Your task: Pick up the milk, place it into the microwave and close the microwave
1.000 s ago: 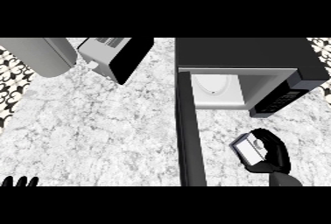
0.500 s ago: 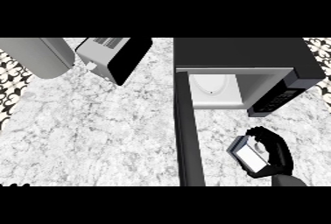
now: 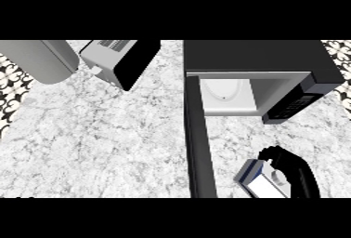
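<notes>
Lowered toward the near edge of the white marbled tabletop (image 3: 103, 139), the black right hand (image 3: 291, 169) now carries the milk slightly nearer the robot than a second ago.

Its fingers curl round the white, blue-edged milk carton (image 3: 257, 179), held near the tabletop's front right corner beside the open black microwave door (image 3: 198, 139). The black microwave (image 3: 260, 58) stands open at the back right. Pickup looks done; placing and closing remain. The left hand is out of view.
</notes>
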You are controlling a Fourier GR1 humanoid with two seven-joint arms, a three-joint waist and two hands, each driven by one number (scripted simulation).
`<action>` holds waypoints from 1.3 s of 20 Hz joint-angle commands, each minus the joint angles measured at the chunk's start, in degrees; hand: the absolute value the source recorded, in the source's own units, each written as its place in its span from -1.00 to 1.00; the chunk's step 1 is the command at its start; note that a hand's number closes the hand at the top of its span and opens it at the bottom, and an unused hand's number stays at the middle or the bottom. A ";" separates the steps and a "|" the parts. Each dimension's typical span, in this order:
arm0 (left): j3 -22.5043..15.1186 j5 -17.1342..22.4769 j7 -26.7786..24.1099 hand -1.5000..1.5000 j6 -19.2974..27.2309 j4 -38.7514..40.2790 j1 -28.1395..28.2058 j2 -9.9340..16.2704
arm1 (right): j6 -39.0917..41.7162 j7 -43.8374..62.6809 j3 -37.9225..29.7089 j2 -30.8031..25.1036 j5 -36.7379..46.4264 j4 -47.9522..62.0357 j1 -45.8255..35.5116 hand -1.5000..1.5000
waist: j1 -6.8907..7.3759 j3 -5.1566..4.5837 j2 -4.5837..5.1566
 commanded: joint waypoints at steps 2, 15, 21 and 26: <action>-0.19 0.04 2.27 -1.00 0.43 -2.56 0.34 -0.35 | -6.03 9.59 4.00 3.62 0.14 -14.77 6.22 1.00 | 0.21 0.06 0.16; 7.90 5.22 0.75 -1.00 -3.98 -0.19 1.25 1.09 | -27.32 10.75 10.76 5.71 8.91 -5.31 -11.48 1.00 | 1.14 0.11 0.38; 11.37 8.96 3.71 -1.00 -5.45 0.37 -3.05 2.99 | -29.50 12.06 1.88 4.92 10.64 7.37 -20.44 1.00 | 0.94 0.12 0.50; 14.96 10.28 -1.24 -1.00 -10.92 4.49 0.06 3.52 | -30.37 8.72 -3.23 4.76 9.30 21.50 -29.05 1.00 | 1.60 0.12 0.43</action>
